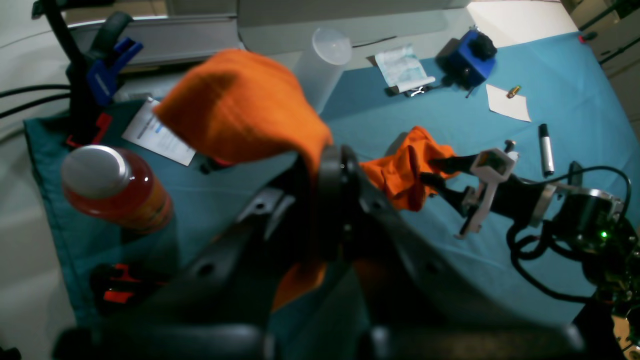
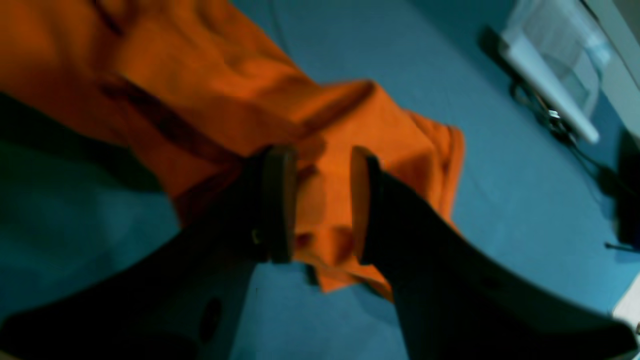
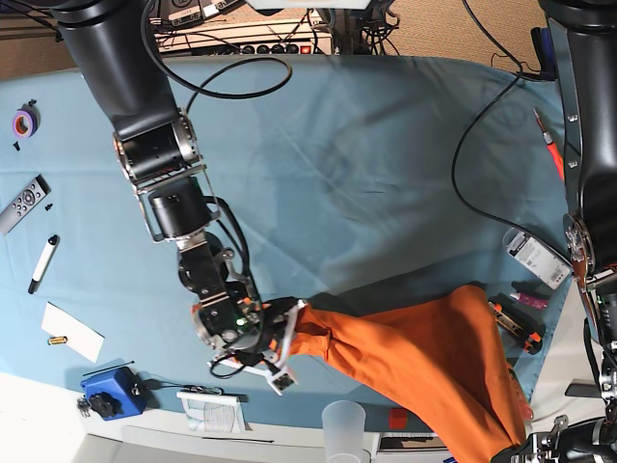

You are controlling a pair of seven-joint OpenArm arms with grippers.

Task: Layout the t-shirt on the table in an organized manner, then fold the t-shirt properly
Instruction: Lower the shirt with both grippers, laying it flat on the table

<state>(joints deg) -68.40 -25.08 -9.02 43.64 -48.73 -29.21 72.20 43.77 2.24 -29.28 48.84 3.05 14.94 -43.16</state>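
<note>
The bright orange t-shirt (image 3: pixel 415 362) hangs stretched between my two grippers near the front edge of the blue-teal table (image 3: pixel 366 145). My right gripper (image 3: pixel 297 328) is part open around a bunched end of it, cloth between its fingers (image 2: pixel 280 200). The right gripper also shows in the left wrist view (image 1: pixel 432 172). My left gripper (image 1: pixel 325 160) is shut on the other end; the t-shirt (image 1: pixel 240 105) drapes over it. In the base view the left gripper is mostly hidden under the cloth at the bottom right.
An orange drink bottle (image 1: pixel 117 187), a translucent cup (image 1: pixel 325 65), a blue clamp (image 1: pixel 112 70) and papers stand near my left gripper. A blue box (image 1: pixel 470 60), white note (image 1: pixel 507 102) and marker (image 1: pixel 546 149) lie beyond. A remote (image 3: pixel 24 204) and cables (image 3: pixel 482 125) are on the table.
</note>
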